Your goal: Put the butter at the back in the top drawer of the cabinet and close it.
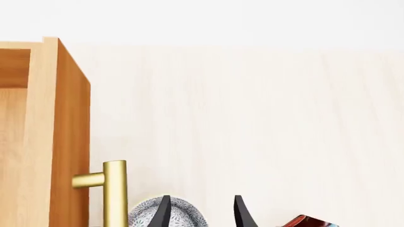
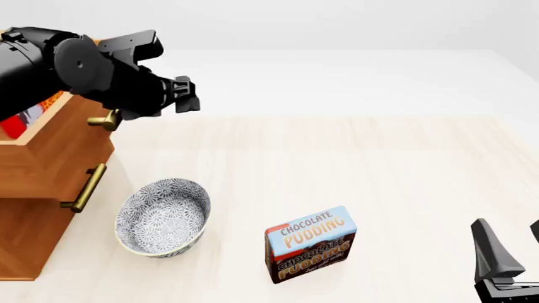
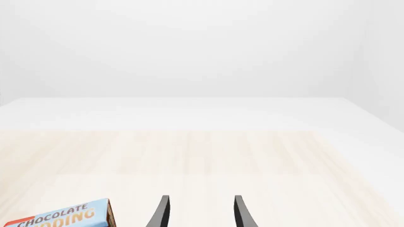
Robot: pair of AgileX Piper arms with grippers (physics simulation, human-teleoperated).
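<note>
While the top drawer (image 2: 50, 136) of the cabinet (image 2: 25, 214) stood pulled out, the butter (image 2: 21, 120) lay inside it, partly hidden behind the left arm; the left gripper (image 2: 187, 96) hung above the table just beyond the brass handle (image 2: 105, 121), fingers parted and holding nothing; the right gripper (image 3: 198, 213) rested low near the pudding box (image 2: 312, 243), fingers likewise spread and bare; a patterned bowl (image 2: 163, 216) sat beside the cabinet.

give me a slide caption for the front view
Left gripper open and empty beside the pulled-out top drawer, butter inside; bowl and pudding box on the table.
</note>
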